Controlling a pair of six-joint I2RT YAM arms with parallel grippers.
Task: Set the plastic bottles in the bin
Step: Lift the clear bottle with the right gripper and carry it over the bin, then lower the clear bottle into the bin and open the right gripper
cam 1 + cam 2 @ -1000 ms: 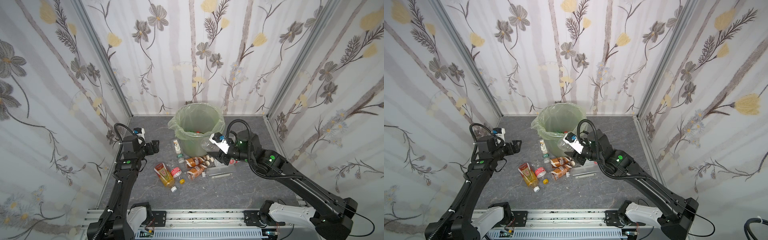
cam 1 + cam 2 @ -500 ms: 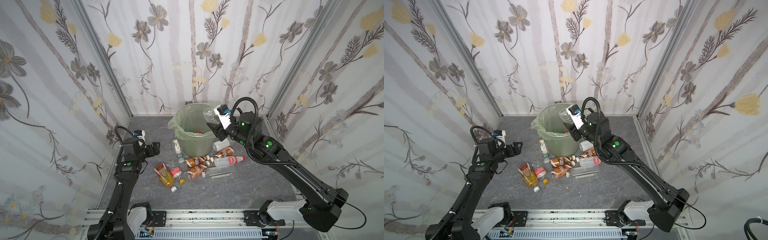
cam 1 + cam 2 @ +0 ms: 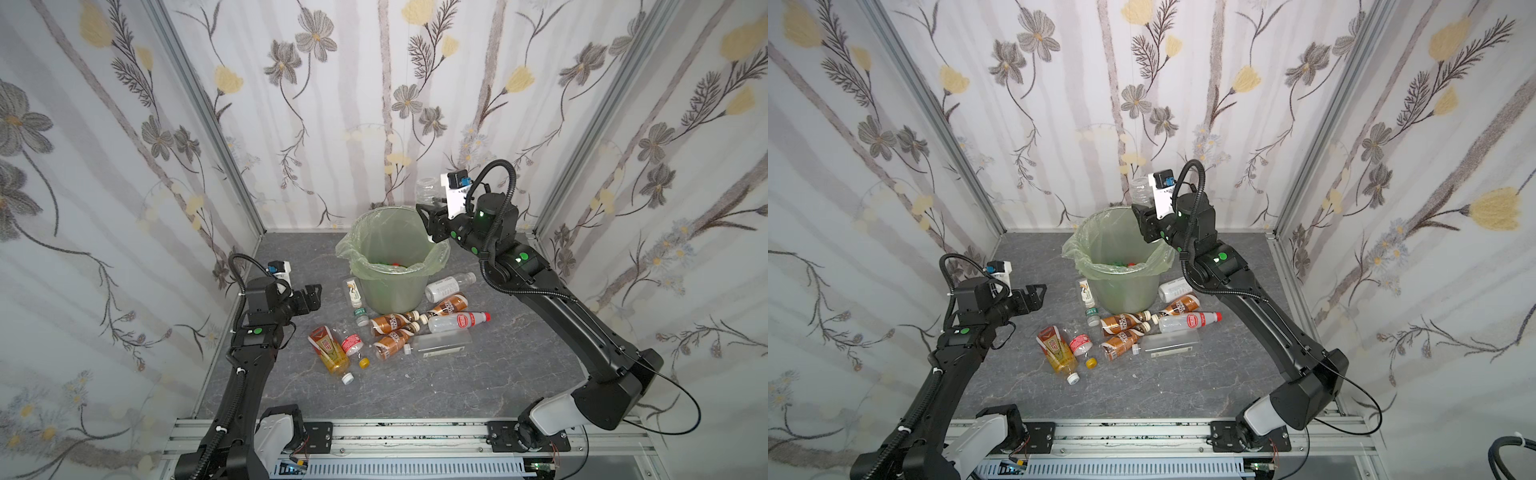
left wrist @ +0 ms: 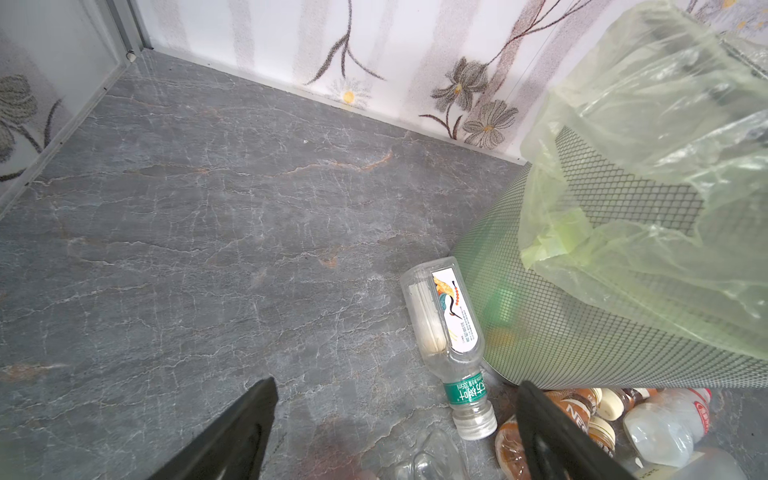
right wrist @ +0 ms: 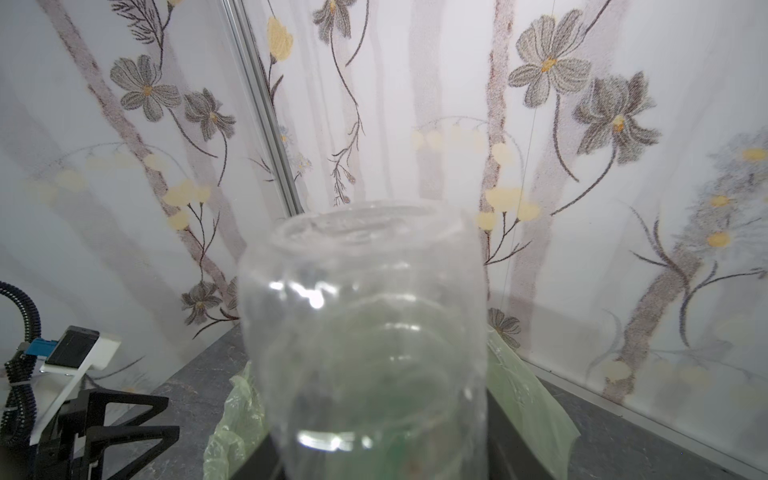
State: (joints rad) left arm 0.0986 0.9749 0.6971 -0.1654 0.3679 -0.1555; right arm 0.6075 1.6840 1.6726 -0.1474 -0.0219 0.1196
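1. the right claw [image 3: 426,208] is closed on a clear bottle [image 3: 428,190], gripping it near its lower end, raised above the far right rim of the bin [image 3: 390,291].
2. that bottle's long axis is close to upright and its free end points up. in the right wrist view the free end looks wide like a base, and no cap can be made out.
3. the left claw [image 3: 312,292] hangs spread wide and empty, low and left of the bin, aimed toward it.
4. a white-label bottle [image 4: 446,328] lies just beside the bin's left wall. its long axis runs back to front, with the cap toward the front.
5. a white bottle [image 3: 446,286] lies just right of the bin, its cap pointing right and away from it.
6. three brown bottles [image 3: 390,322] lie close together in front of the bin, each slanted across the floor [image 3: 415,386].
7. a red-label bottle [image 3: 457,322] lies crosswise beside them, red cap to the right.
8. an amber bottle [image 3: 328,353] lies front left, apart from the bin, white cap toward the front.
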